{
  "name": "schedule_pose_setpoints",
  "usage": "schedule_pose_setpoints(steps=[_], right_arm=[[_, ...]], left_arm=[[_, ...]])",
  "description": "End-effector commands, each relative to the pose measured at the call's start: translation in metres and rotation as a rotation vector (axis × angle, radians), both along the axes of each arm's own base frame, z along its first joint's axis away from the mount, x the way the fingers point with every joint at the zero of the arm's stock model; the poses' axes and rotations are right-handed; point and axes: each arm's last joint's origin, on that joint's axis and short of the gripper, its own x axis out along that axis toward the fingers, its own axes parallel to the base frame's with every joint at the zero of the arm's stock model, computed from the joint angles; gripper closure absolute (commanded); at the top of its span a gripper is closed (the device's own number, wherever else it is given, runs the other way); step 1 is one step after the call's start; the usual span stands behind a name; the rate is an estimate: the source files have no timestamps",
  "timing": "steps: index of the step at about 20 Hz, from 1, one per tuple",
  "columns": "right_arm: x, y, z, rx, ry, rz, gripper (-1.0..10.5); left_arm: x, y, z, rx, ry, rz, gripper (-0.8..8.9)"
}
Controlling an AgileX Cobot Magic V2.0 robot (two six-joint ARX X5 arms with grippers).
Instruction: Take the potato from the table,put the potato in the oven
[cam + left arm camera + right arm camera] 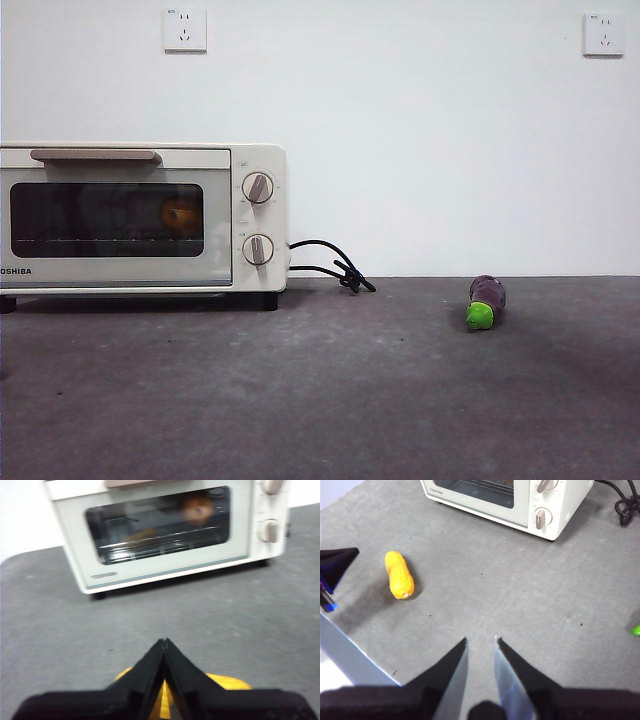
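White wall with two sockets (185, 30) backs the scene, and the dark grey table (380, 400) runs wide and flat across my front view. On its left side I see the oven (255, 165) with its glass door closed, the black cord (335, 265) trailing from its side. Through the glass I can make out the potato (181, 215) sitting on the rack inside, towards the knob end. My left gripper (164, 647) hangs by the yellow corn cob in front of the oven, well apart from the door, jaws pressed together tip to tip and holding nothing. My right gripper (481, 642) hovers over open table, jaws spread a little with only grey surface between them. Plenty of free room lies between both tools and the oven. A yellow corn cob (399, 575) lies near the table's edge in the right wrist view, and a small purple eggplant (486, 301) rests far off to the oven's right
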Motion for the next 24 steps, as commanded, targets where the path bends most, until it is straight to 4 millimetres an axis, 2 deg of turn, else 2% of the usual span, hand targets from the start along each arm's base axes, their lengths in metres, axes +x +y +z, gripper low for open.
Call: schedule_pose_setpoints(steps=[1, 13, 16, 24], right_arm=[[0.0000, 0.0001, -0.0004, 0.007, 0.002, -0.008, 8.5], [0.0000, 0.0001, -0.0004, 0.007, 0.002, -0.008, 8.5], [0.0000, 0.0001, -0.0004, 0.007, 0.002, -0.008, 8.5], [0.0000, 0.0001, -0.0004, 0.007, 0.002, -0.008, 8.5]], left_arm=[[0.0004, 0.0029, -0.0025, -0.006, 0.001, 0.038, 8.18], [0.0002, 0.0075, -0.0023, -0.093, -0.007, 0.145, 8.18], [0.0005, 0.0061, -0.0017, -0.103, -0.010, 0.097, 8.17], [0.0010, 0.0062, -0.0026, -0.102, 0.002, 0.101, 8.18]])
